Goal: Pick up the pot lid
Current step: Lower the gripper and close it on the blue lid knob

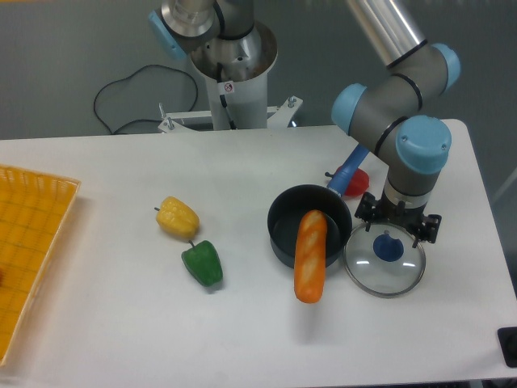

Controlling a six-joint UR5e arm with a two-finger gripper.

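The pot lid [373,277], a round clear disc with a blue knob [388,249], lies flat on the right part of the table. My gripper [396,219] points down over the lid's back half, just behind the knob. Its two fingers are spread wide, and nothing is between them. The gripper's height above the lid is hard to judge.
A black pot [284,220] stands just left of the lid, with a long orange bread loaf [310,263] leaning out of its front. Behind are a red item [357,184] and a blue one [348,170]. Green [202,263] and yellow [177,218] peppers lie left.
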